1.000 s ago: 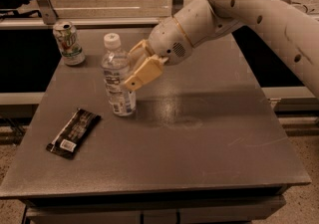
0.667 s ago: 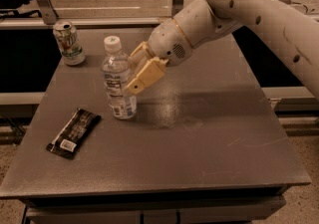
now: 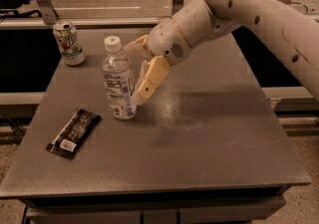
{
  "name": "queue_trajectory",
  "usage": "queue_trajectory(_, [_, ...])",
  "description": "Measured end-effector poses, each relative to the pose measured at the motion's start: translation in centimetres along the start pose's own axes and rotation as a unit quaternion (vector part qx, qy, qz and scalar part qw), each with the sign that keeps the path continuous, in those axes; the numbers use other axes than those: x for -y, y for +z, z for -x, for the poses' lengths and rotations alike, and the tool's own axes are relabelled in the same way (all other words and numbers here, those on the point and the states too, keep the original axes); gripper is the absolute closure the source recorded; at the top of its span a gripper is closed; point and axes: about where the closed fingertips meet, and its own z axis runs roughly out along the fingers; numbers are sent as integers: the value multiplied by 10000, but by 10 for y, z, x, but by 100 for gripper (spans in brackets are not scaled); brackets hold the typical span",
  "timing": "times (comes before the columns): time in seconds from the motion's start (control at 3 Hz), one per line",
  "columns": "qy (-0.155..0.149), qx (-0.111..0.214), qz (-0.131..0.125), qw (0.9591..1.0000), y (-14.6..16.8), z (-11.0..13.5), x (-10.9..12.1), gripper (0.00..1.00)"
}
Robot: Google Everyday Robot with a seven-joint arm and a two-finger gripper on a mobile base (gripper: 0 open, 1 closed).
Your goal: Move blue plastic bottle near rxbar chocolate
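Camera view: blocky tan pincer (image 3: 133,72) beside clear cylindrical bottle (image 3: 117,81)

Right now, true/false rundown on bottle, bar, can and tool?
1. The blue plastic bottle stands upright on the table. True.
2. The tool is close beside the bottle. True.
3. The rxbar chocolate touches the bottle. False: it lies flat, apart from it, nearer the table's near edge.
4. The soda can lies on its side. False: it stands upright at a far corner.
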Motion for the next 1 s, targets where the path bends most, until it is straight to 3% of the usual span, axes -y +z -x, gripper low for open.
queue_trajectory(0.33, [-23,-548,-311,9980,-34,-2,-12,0])
queue_trajectory(0.67, [103,-1189,-958,9882,-94,-5,-43,0])
queue_trajectory(1.0, [46,-1273,-1063,9861,-102,1,-50,0])
